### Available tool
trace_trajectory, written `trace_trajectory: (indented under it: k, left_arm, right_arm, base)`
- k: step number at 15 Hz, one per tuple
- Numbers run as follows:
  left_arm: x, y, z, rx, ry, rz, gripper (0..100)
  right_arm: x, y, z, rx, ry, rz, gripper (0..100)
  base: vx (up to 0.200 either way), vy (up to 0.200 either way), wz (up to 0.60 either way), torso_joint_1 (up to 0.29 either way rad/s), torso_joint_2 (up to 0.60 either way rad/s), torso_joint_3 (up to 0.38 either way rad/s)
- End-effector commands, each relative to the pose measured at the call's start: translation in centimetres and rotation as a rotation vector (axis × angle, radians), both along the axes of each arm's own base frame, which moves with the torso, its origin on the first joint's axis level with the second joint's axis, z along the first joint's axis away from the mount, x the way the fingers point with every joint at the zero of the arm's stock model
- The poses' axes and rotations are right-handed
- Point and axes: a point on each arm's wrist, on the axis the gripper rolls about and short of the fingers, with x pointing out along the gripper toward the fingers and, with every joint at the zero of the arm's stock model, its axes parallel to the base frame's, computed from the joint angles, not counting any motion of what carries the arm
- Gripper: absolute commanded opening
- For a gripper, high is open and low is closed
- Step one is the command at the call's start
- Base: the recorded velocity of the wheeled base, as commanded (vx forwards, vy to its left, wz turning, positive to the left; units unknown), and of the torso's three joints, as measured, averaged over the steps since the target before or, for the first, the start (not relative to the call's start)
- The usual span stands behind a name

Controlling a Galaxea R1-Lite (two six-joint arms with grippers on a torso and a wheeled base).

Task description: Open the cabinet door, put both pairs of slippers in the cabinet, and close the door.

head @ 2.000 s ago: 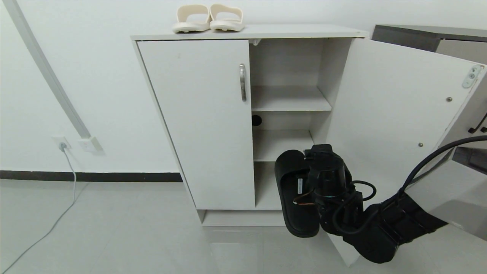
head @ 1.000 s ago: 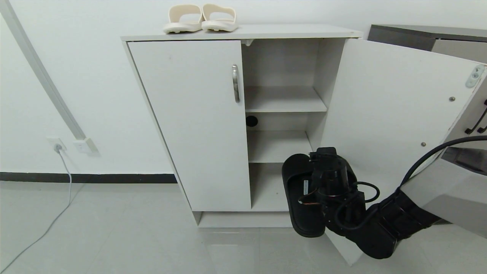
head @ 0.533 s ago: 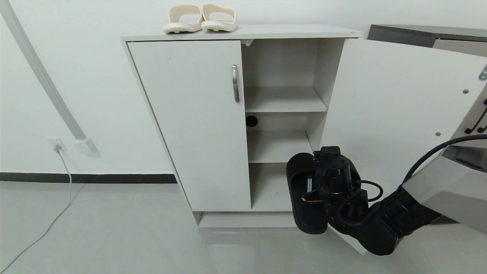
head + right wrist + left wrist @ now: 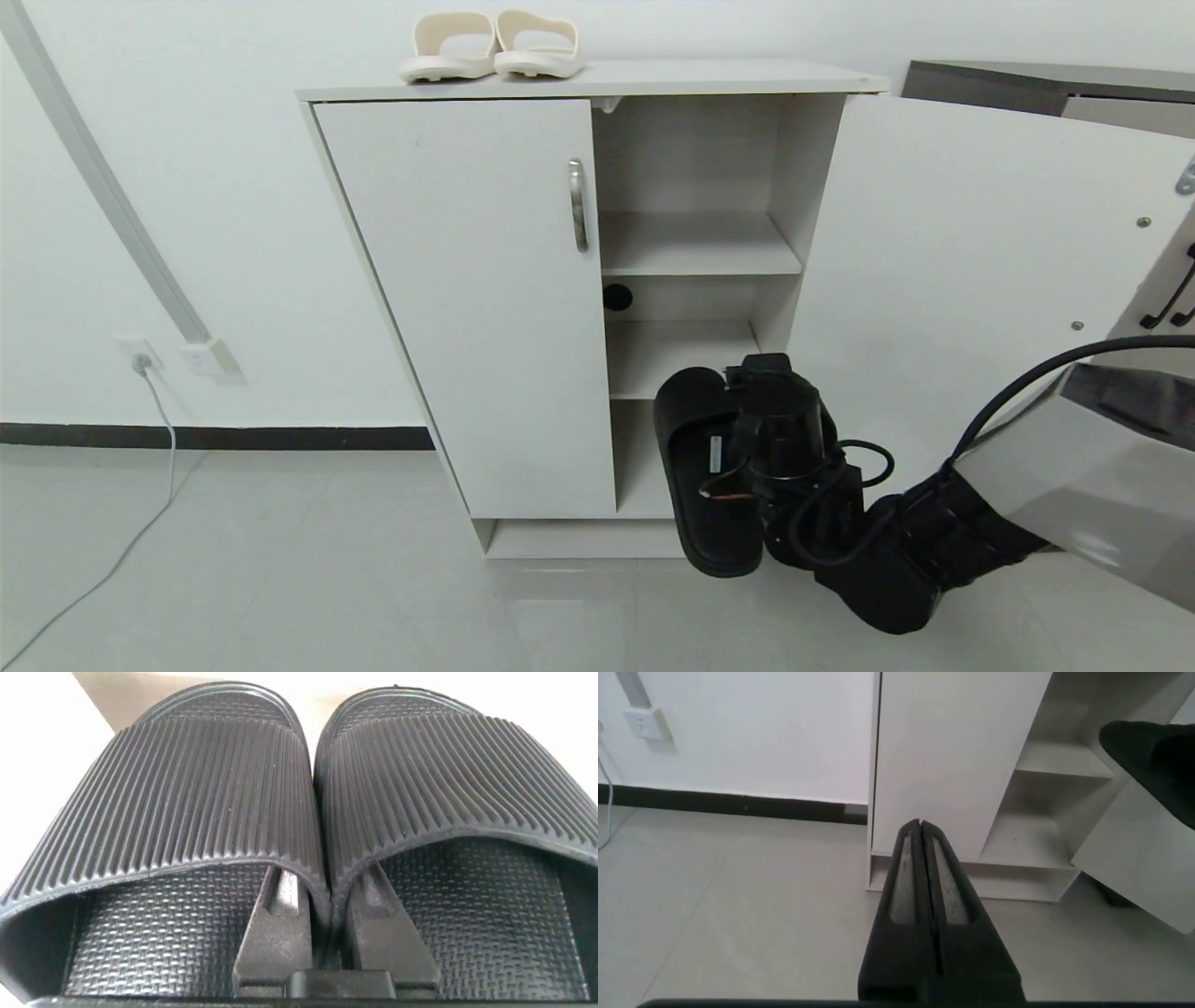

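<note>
In front of you, at 12 o'clock, stands the white wooden two-door cabinet [image 4: 700, 79] on the pale tiled floor [image 4: 280, 579]. Its left door [image 4: 467, 299], with the slim metal handle [image 4: 579, 205] on it, is shut. Its right door [image 4: 962, 271] is swung wide open toward 2 o'clock. Behind the open door you see the upper shelf [image 4: 695, 243], the middle shelf [image 4: 681, 355] and the bottom compartment [image 4: 644, 467], and there is a round dark hole [image 4: 616, 297] in the back panel between the two shelves. The pair of cream rubber slippers [image 4: 467, 47] lies side by side on the cabinet top, toward its 11 o'clock corner. The pair of black ribbed rubber slippers [image 4: 700, 467] is at 5 o'clock from the handle, in front of the bottom compartment and above the floor, standing nearly upright on its edge, not inside the cabinet. Your right jaws are clamped on this pair: in the right wrist view the two fingers [image 4: 276, 924] go under the straps of the black slippers [image 4: 215, 803] and press their inner sides together. Your left jaws are together and hold nothing, low over the floor and pointing at the cabinet [image 4: 943, 756] from the 7 o'clock side. At 9 o'clock a wall socket [image 4: 140, 357] has a grey cable [image 4: 163, 457] going down to the floor.
</note>
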Motion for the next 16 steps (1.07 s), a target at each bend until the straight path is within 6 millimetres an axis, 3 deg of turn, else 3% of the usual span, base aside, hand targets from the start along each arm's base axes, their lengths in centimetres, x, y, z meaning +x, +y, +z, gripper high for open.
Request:
trace_trajectory:
  k: [1,9,16]
  left_arm:
    - [0.0,0.0,0.0,0.000,0.002,0.000,0]
    - [0.0,0.0,0.0,-0.003,0.002,0.000,0]
    - [0.0,0.0,0.0,-0.003,0.002,-0.001,0]
  right_arm:
    - [1.2,1.6,-1.1,0.006,-0.004,0.012,0]
    - [2.3,2.2,-4.0,-0.026,0.035,0.015,0]
    - [2.7,2.5,-4.7,-0.030,0.040,0.013,0]
  base:
    - [0.000,0.000,0.00,0.000,0.00,0.000]
    - [0.000,0.000,0.00,0.000,0.00,0.000]
    - [0.000,0.000,0.00,0.001,0.00,-0.062]
